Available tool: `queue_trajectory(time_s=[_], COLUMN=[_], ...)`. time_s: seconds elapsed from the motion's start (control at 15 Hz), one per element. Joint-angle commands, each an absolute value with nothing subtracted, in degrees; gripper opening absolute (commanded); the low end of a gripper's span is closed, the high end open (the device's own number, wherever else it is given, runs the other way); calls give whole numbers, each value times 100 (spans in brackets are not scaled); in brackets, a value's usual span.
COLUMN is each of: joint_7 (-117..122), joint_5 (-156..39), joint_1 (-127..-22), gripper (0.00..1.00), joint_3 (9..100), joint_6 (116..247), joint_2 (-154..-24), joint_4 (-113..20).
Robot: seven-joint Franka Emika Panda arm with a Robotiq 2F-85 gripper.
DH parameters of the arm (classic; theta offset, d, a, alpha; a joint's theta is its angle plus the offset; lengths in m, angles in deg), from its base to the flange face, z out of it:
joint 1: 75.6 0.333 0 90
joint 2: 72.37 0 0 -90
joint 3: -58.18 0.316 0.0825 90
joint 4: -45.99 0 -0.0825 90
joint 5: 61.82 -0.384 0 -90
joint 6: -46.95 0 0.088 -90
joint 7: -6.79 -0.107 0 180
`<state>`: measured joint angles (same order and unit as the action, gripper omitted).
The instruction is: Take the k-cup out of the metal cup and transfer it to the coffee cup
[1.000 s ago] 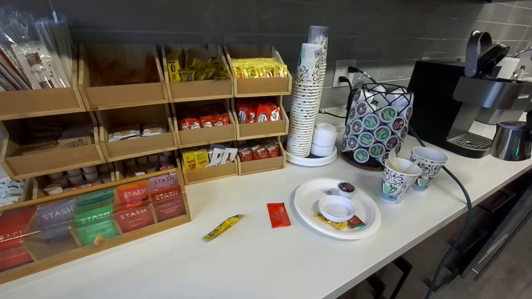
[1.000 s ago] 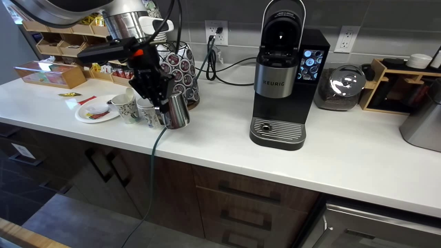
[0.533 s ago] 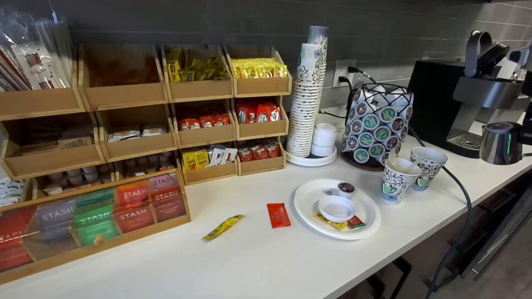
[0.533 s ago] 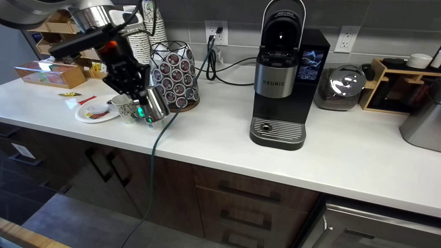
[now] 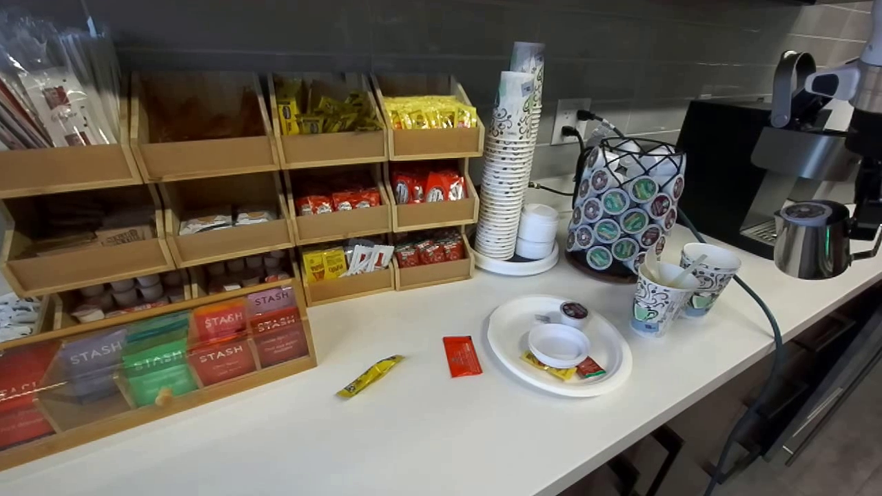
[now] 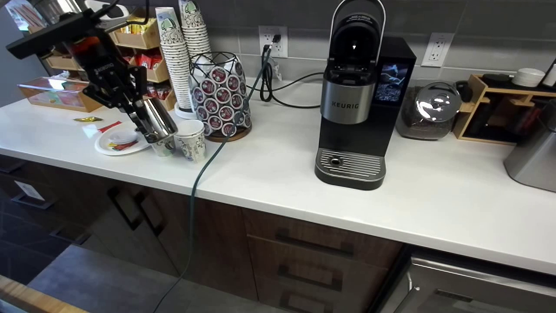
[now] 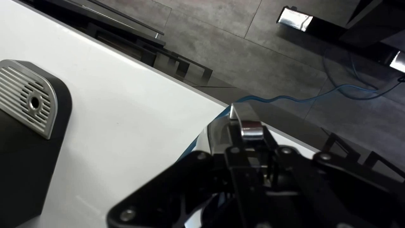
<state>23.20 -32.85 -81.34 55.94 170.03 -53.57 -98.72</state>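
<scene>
I note the gripper (image 7: 252, 139) pinching the handle (image 7: 246, 117) of the metal cup (image 6: 160, 117); metal cup in the air over the counter (image 5: 413, 434), tilted in an exterior view; k-cup (image 5: 809, 212) in its mouth, printed lid showing; two patterned paper cups (image 5: 658, 308) stand just beside each other (which is the coffee cup, I cannot tell); another pod (image 5: 574, 313) sits on the white plate (image 5: 508, 358); coffee maker (image 6: 347, 104), top raised, well apart.
</scene>
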Motion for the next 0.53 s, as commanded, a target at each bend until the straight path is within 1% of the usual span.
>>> queue_trajectory(time_s=[0.0, 0.47], joint_7=[2042, 1792], joint_5=[-2846, -898], joint_1=[-8121, -7794], gripper=[4, 4], joint_3=[5673, 6249], joint_6=[17116, 17071], joint_2=[-5338, -5665], joint_4=[-9850, -9579])
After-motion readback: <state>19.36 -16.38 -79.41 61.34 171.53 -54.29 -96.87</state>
